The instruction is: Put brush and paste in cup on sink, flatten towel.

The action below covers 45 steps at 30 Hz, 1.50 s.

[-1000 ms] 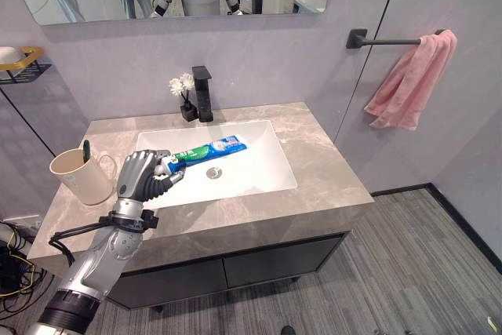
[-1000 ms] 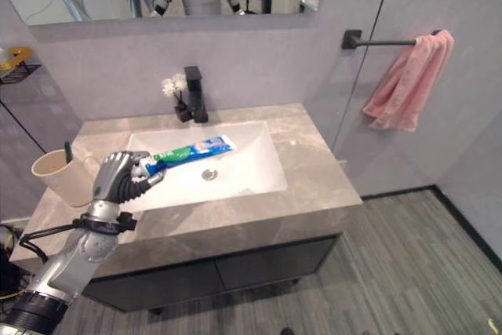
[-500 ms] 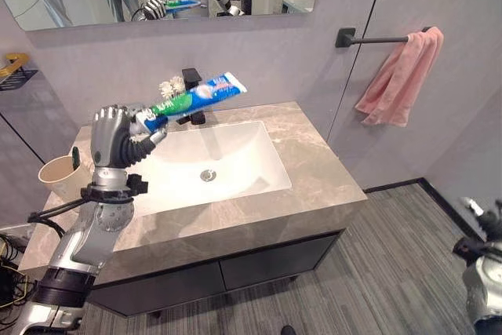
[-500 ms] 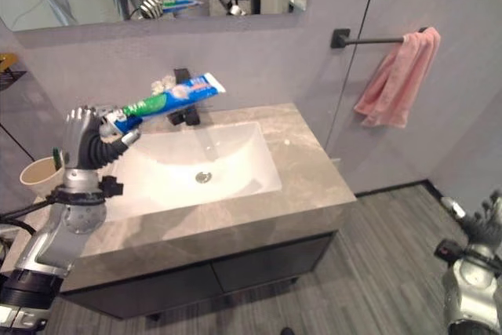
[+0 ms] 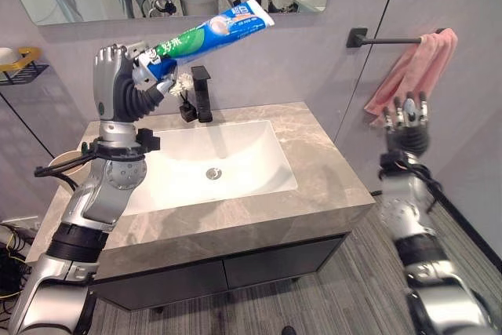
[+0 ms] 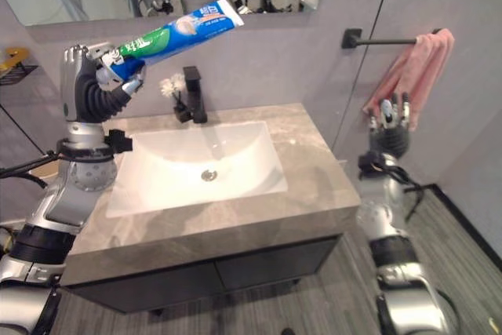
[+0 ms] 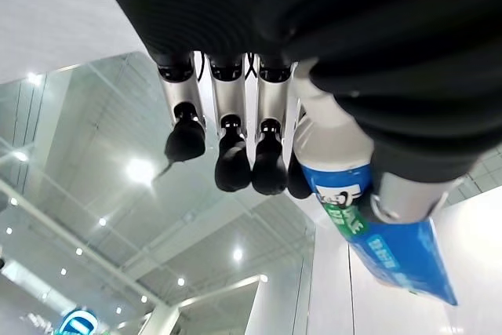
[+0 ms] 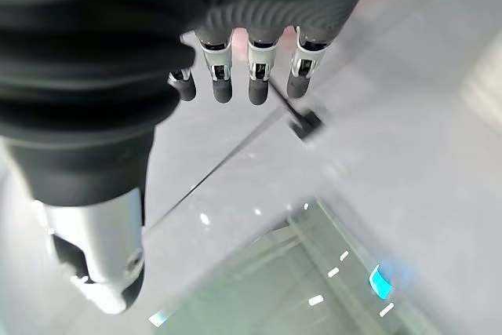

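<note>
Gripping glossy flat toothpaste tube (image 5: 205, 35), left hand (image 5: 118, 84), crumpled pink towel (image 5: 427, 60)

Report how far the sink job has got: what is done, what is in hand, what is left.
Looks done: nothing confirmed; the cup sits mostly hidden behind the left arm, so whether the brush is in it cannot be told. In hand: the left hand holds the toothpaste tube high above the sink, fingers curled round it. Left: tube into the cup, and flattening the bunched pink towel; the open right hand is raised near it.

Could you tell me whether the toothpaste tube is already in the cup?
No, the left hand holds the toothpaste tube raised high above the sink.
</note>
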Available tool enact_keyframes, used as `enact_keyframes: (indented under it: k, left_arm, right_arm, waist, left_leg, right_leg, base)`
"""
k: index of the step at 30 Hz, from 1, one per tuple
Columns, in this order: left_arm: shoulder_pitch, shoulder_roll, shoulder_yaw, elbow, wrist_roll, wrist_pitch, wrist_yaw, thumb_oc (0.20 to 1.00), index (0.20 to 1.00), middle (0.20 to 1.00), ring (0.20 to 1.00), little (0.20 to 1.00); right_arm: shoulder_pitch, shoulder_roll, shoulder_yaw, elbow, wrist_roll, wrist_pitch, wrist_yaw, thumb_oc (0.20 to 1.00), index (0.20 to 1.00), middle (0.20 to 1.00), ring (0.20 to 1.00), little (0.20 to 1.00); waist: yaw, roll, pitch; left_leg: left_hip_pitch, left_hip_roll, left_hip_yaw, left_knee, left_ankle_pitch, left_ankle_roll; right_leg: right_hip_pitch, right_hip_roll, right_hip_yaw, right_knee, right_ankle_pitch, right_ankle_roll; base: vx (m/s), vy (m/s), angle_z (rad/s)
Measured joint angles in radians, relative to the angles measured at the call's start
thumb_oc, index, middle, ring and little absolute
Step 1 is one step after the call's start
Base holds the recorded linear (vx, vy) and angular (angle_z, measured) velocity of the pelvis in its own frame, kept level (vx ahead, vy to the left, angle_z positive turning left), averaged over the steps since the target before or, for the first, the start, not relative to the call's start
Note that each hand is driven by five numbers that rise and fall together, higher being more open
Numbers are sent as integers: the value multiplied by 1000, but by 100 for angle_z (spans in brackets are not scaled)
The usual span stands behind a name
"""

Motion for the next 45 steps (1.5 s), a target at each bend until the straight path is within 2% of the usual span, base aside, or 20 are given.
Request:
enact_keyframes:
  k: [4, 7, 11, 15, 18, 27, 37, 45]
  left_arm:
    - [-39, -7, -18, 0, 0, 14, 34, 200, 200, 200, 200, 200]
    - [-50, -28, -28, 0, 1, 15, 37, 200, 200, 200, 200, 200]
    - [-55, -40, -33, 0, 4, 20, 47, 200, 200, 200, 200, 200]
    - [-56, -39, -33, -9, 12, 21, 57, 200, 200, 200, 200, 200]
    - [-56, -37, -32, -24, 12, 20, 57, 200, 200, 200, 200, 200]
    - [-55, -35, -32, -28, 10, 20, 60, 200, 200, 200, 200, 200]
    - [-55, -35, -34, -31, 0, 10, 61, 200, 200, 200, 200, 200]
    - [-57, -35, -81, -31, -38, -8, 59, 200, 200, 200, 200, 200]
  right_arm:
    - [-28, 113, 81, -1, 49, -3, 18, 1000, 1000, 1000, 1000, 1000]
    - [-29, 165, 130, -1, 60, -9, 35, 1000, 1000, 1000, 1000, 1000]
    - [-44, 167, 233, -7, 59, -10, 70, 1000, 1000, 1000, 1000, 1000]
    - [-74, 147, 340, -84, 29, 37, 116, 1000, 1000, 1000, 1000, 1000]
    - [-125, 80, 432, -166, -45, 79, 146, 1000, 1000, 1000, 1000, 1000]
    - [-209, 88, 442, -239, -101, 94, 168, 1000, 1000, 1000, 1000, 1000]
    - [-292, 97, 481, -226, -102, 93, 164, 1000, 1000, 1000, 1000, 1000]
    - [-396, 162, 480, -111, -101, 93, 118, 1000, 1000, 1000, 1000, 1000]
  waist:
    - [16, 0, 0]
    - [27, 0, 0]
    - [34, -1, 0]
    - [37, -6, 0]
    - [40, -16, 0]
    - [47, -50, 18]
    - [51, -53, 18]
    - [56, -54, 19]
  left_leg:
    - [-8, 0, -5, 0, 1, -1]
    - [-12, -1, -9, 0, 1, -1]
    - [-28, 1, -28, 0, 3, -3]
    - [-45, 1, -30, 0, 5, -5]
    - [-61, 1, -30, 0, 6, -6]
    - [-66, 1, -29, 0, 5, -6]
    - [-93, 0, -29, 1, 6, -6]
    - [-93, 1, -36, 1, 6, -6]
  right_leg:
    - [-4, -1, -4, 3, 4, -2]
    - [-6, -3, -7, 3, 2, 1]
    - [-13, -4, -25, 3, -2, -1]
    - [-27, -2, -28, 3, -1, -2]
    - [-43, -1, -28, 3, 0, -3]
    - [-49, 0, -28, 3, -3, -2]
    - [-76, 1, -28, 3, -1, -3]
    - [-74, 0, -31, 3, -1, -2]
  base:
    - [2, 11, 5]
    - [4, 4, 2]
    - [5, 17, 11]
    - [6, 8, 2]
    - [0, 0, 0]
    - [0, 0, 0]
    - [10, 1, 1]
    - [18, 0, 1]
